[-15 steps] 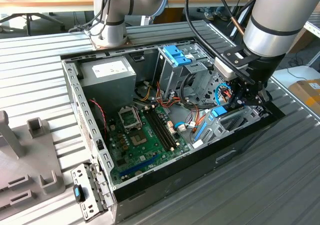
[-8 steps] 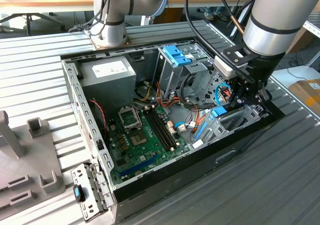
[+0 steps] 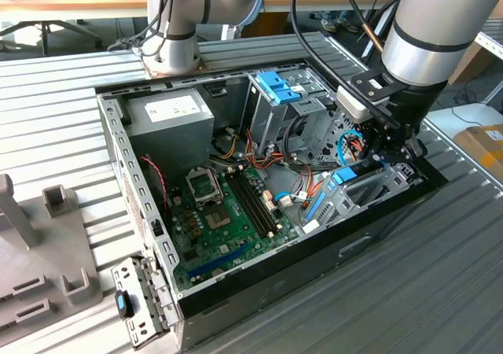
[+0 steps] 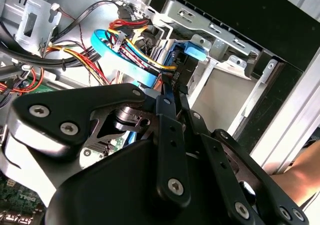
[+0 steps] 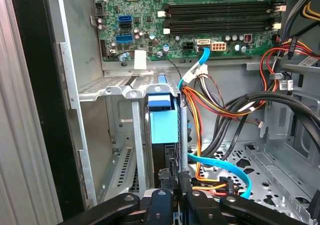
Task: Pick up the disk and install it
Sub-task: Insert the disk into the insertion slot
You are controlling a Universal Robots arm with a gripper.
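One gripper point(image 5: 175, 179) is clamped on the disk point(image 5: 163, 125) at its end farthest from the motherboard point(image 5: 200, 15), holding it from above, likely to guide it along its slot. The disk stands on edge in the metal bay point(image 5: 137, 135) beside the motherboard, blue rail uppermost, long axis aimed at the motherboard.
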